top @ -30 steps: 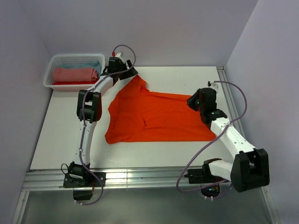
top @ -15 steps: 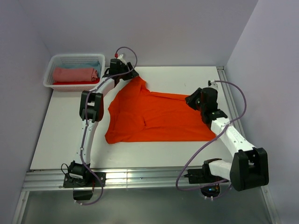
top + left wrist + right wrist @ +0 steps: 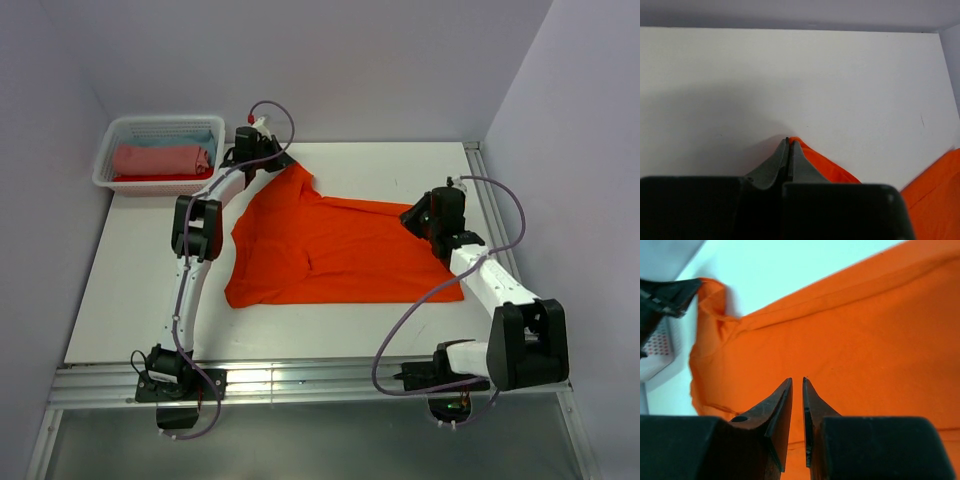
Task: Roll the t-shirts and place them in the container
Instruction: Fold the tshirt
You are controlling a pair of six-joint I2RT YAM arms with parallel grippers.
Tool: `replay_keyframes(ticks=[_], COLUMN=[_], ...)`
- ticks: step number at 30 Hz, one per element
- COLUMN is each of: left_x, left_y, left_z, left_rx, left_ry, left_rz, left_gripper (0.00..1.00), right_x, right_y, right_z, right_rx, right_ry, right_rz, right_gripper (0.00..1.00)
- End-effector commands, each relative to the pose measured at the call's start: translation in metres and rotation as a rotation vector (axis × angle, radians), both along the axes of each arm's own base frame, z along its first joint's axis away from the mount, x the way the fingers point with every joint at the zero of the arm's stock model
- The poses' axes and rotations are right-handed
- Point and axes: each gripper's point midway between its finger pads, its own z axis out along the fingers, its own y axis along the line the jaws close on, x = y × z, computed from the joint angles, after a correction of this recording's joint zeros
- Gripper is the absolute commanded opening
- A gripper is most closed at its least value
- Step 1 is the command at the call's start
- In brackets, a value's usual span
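Note:
A bright orange t-shirt [image 3: 330, 250] lies spread flat in the middle of the white table [image 3: 130, 290]. My left gripper [image 3: 283, 162] is at the shirt's far left corner and is shut on it. In the left wrist view the gripper [image 3: 789, 141] has its jaws pressed together, with a tip of orange cloth [image 3: 830, 167] pinched between them. My right gripper [image 3: 412, 218] is well above the shirt's far right edge. In the right wrist view its jaws [image 3: 797, 380] stand a narrow slit apart over the cloth [image 3: 865, 330], with nothing visibly pinched.
A white lattice basket [image 3: 105, 165] stands at the table's far left corner. It holds a salmon-pink roll [image 3: 160, 158], with light blue cloth [image 3: 195, 138] behind and red cloth [image 3: 150, 178] under it. Walls close in on the back, left and right.
The left gripper has gone from wide open to shut on the shirt's far corner. The right arm's elbow has drawn in toward the table; its gripper has barely moved.

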Motion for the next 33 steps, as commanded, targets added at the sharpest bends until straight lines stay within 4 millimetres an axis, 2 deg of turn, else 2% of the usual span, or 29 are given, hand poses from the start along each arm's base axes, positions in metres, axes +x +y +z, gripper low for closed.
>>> replay_keyframes(ticks=[1, 4, 6, 7, 8, 10, 12, 13, 14, 20, 21, 24, 25, 29, 33], left_x=[0.004, 0.003, 0.002, -0.001, -0.002, -0.006, -0.009, -0.011, -0.012, -0.023, -0.025, -0.031, -0.033, -0.04, -0.045], left_y=[0.002, 0.006, 0.01, 0.012, 0.012, 0.014, 0.015, 0.017, 0.019, 0.023, 0.023, 0.023, 0.023, 0.023, 0.026], left_z=[0.038, 0.051, 0.061, 0.059, 0.07, 0.08, 0.087, 0.091, 0.092, 0.11, 0.112, 0.121, 0.122, 0.128, 0.131], left_rx=[-0.071, -0.087, -0.088, -0.089, -0.095, -0.103, -0.099, -0.091, -0.077, -0.077, -0.082, -0.101, -0.104, -0.116, -0.104], left_ry=[-0.08, -0.095, -0.11, -0.103, -0.118, -0.13, -0.148, -0.149, -0.154, -0.192, -0.198, -0.213, -0.209, -0.22, -0.224], left_rz=[-0.025, -0.021, -0.014, -0.015, -0.011, -0.007, -0.008, 0.002, 0.0, 0.012, 0.014, 0.013, 0.012, 0.003, 0.011], left_gripper=[0.0, 0.0, 0.0, 0.0, 0.0, 0.0, 0.0, 0.0, 0.0, 0.0, 0.0, 0.0, 0.0, 0.0, 0.0], right_x=[0.008, 0.011, 0.012, 0.011, 0.014, 0.02, 0.033, 0.036, 0.043, 0.061, 0.066, 0.076, 0.081, 0.08, 0.08], right_y=[-0.02, -0.035, -0.053, -0.062, -0.067, -0.068, -0.086, -0.09, -0.096, -0.11, -0.113, -0.125, -0.13, -0.138, -0.146], right_z=[0.0, -0.003, -0.006, -0.009, -0.011, -0.013, -0.013, -0.015, -0.019, -0.055, -0.055, -0.063, -0.059, -0.072, -0.077], right_rx=[-0.004, 0.019, 0.011, 0.001, 0.009, 0.009, -0.005, -0.009, -0.011, 0.058, 0.073, 0.097, 0.097, 0.084, 0.095], right_ry=[0.042, 0.067, 0.086, 0.101, 0.116, 0.128, 0.14, 0.152, 0.165, 0.279, 0.267, 0.29, 0.285, 0.32, 0.322], right_rz=[-0.099, -0.159, -0.256, -0.302, -0.347, -0.354, -0.391, -0.4, -0.407, -0.421, -0.427, -0.451, -0.459, -0.503, -0.545], right_gripper=[0.21, 0.2, 0.21, 0.21, 0.23, 0.27, 0.29, 0.36, 0.4, 0.51, 0.52, 0.53, 0.52, 0.48, 0.44])
